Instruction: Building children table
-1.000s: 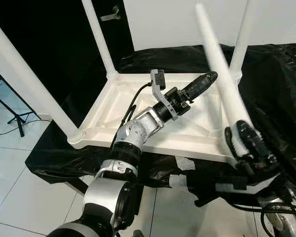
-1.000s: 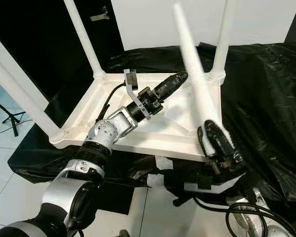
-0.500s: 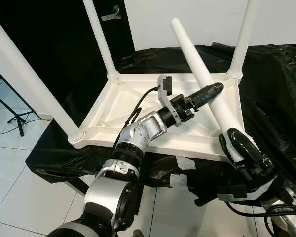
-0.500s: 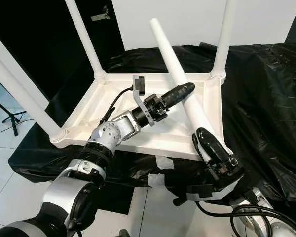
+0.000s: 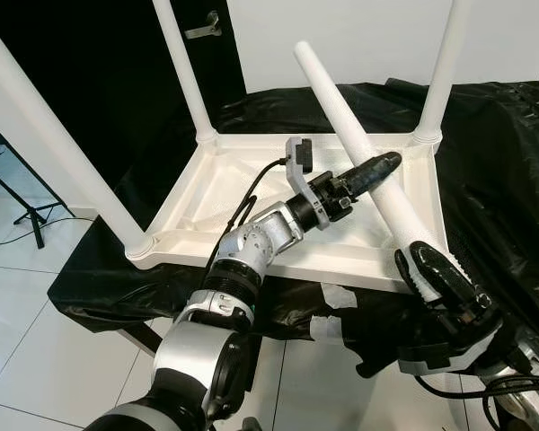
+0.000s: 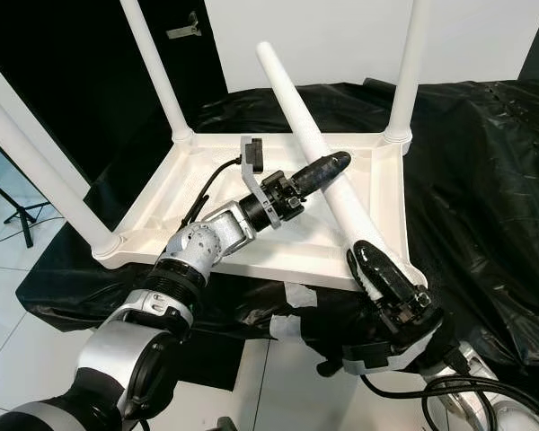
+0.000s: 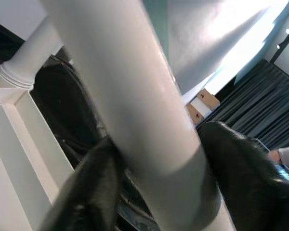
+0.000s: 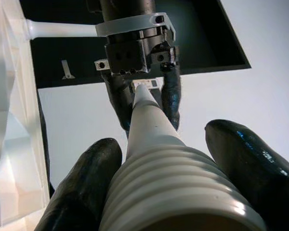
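The white children's table [image 5: 251, 193] lies upside down on a bench draped in black sheeting [image 5: 494, 171], its underside tray open to the camera, and three legs already stand up from its corners: the near-left leg [image 5: 49, 148], the far-left leg [image 5: 181, 72] and the far-right leg [image 5: 442, 72]. The loose fourth leg [image 5: 359, 153] leans at a slant over the near-right corner, its plain end pointing up toward the far left, its ribbed threaded end down at the tray's near-right edge. The right gripper [image 5: 431, 274] is clamped on that ribbed end, one black finger on either side, as the right wrist view shows clearly. The left gripper [image 6: 328, 167] reaches across the middle of the tray and grasps the same leg about midway along its shaft, fingers [image 7: 86, 192] wrapped to both sides. The left arm lies above the tray's centre, between the standing legs; the bench's near edge drops to pale floor tiles [image 5: 36, 332], where a black stand's foot [image 5: 27, 215] sits at the left.
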{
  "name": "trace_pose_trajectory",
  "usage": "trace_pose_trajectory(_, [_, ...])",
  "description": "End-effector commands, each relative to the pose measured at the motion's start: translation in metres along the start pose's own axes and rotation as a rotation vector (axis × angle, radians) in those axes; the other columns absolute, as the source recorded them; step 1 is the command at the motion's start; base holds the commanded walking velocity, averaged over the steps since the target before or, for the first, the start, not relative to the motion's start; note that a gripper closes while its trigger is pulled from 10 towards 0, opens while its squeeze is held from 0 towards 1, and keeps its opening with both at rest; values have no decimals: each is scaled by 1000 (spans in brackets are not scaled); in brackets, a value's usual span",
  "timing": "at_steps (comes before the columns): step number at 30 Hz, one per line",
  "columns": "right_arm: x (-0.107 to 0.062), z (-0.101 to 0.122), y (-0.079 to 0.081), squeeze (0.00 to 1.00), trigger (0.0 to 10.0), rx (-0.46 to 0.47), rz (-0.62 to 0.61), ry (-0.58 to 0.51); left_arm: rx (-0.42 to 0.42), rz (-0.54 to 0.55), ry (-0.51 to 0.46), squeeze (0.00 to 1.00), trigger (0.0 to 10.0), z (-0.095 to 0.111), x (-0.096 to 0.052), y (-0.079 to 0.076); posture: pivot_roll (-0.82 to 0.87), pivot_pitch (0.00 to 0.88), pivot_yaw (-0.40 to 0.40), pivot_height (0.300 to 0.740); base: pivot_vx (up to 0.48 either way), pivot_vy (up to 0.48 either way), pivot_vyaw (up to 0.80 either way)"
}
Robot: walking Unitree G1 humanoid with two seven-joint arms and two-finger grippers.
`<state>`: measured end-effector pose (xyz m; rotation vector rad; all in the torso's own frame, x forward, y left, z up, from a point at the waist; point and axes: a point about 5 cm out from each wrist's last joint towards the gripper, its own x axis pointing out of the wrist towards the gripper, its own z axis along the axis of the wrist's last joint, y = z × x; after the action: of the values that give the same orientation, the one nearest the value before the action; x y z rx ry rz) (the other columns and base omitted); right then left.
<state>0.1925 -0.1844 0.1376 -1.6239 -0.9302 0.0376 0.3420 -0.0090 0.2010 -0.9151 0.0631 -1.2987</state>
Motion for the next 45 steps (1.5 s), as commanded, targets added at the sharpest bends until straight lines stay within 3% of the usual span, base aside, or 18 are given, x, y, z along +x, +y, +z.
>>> trace_pose_trajectory(1, [-6, 3, 10, 0, 10000, 11, 67, 0, -9, -209, -16, 0, 0, -3, 16, -19, -61, 0, 122, 740, 0, 0, 0])
trace_pose_trajectory(11, [-3, -7, 9, 0, 10000, 35, 89, 44, -2, -235, -31, 0, 0, -3, 14, -21, -60, 0, 118, 740, 0, 0, 0])
trace_pose_trajectory(12, [-2, -8, 9, 973, 10000, 43, 86, 52, -1, -236, -36, 0, 0, -3, 14, -21, -61, 0, 118, 740, 0, 0, 0])
trace_pose_trajectory(14, [-1, -10, 6, 1000, 10000, 77, 86, 72, 0, -234, -42, 0, 0, -3, 14, -21, -61, 0, 116, 740, 0, 0, 0])
trace_pose_trajectory(15, [2, -13, 1, 1000, 10000, 140, 78, 109, 5, -226, -47, 0, 0, -4, 14, -21, -64, 0, 117, 740, 0, 0, 0])
trace_pose_trajectory(17, [2, -14, 0, 1000, 10000, 153, 76, 116, 6, -224, -48, 0, 0, -4, 13, -20, -64, 0, 117, 740, 0, 0, 0])
trace_pose_trajectory(18, [3, -15, -1, 0, 10000, 200, 75, 147, 9, -212, -54, 0, 0, -4, 14, -20, -65, 0, 117, 740, 0, 0, 0])
trace_pose_trajectory(22, [2, -19, -4, 0, 10000, 332, 53, 250, 13, -192, -68, 0, 0, -3, 15, -18, -65, 0, 117, 740, 0, 0, 0])
trace_pose_trajectory(24, [-2, -22, -7, 0, 10000, 541, 7, 420, 16, -179, -78, 0, 0, -2, 15, -17, -69, 0, 119, 740, 0, 0, 0])
trace_pose_trajectory(26, [-3, -22, -8, 0, 10000, 558, 3, 433, 16, -178, -79, 0, 0, -2, 15, -17, -69, 0, 119, 740, 0, 0, 0])
trace_pose_trajectory(32, [-19, 18, 5, 0, 10000, 1190, 113, 626, 13, -166, -77, 0, 0, -4, 17, -16, -97, 0, 135, 740, 0, 0, 0])
trace_pose_trajectory(33, [-19, 18, 5, 0, 10000, 1190, 113, 626, 13, -166, -77, 0, 0, -4, 17, -16, -97, 0, 135, 740, 0, 0, 0])
trace_pose_trajectory(35, [-24, 19, 3, 0, 10000, 1333, 97, 674, 21, -168, -63, 0, 0, -7, 19, -16, -112, 0, 142, 740, 0, 0, 0])
trace_pose_trajectory(36, [-24, 19, 3, 0, 10000, 1333, 97, 674, 21, -168, -63, 0, 0, -7, 19, -16, -112, 0, 142, 740, 0, 0, 0])
trace_pose_trajectory(37, [-25, 18, -3, 0, 10000, 1432, 95, 669, 27, -167, -55, 0, 0, -8, 20, -16, -115, 0, 143, 740, 0, 0, 0])
trace_pose_trajectory(38, [-25, 18, -3, 0, 10000, 1432, 95, 669, 27, -167, -55, 0, 0, -8, 20, -16, -115, 0, 143, 740, 0, 0, 0])
trace_pose_trajectory(40, [-25, 21, -9, 0, 10000, 1569, 149, 633, 41, -175, -34, 0, 0, -12, 20, -16, -122, 0, 143, 740, 0, 0, 0])
trace_pose_trajectory(45, [-19, 17, -20, 0, 10000, 1651, 170, 576, 59, -186, -15, 0, 0, -17, 22, -17, -123, 0, 140, 740, 0, 0, 0])
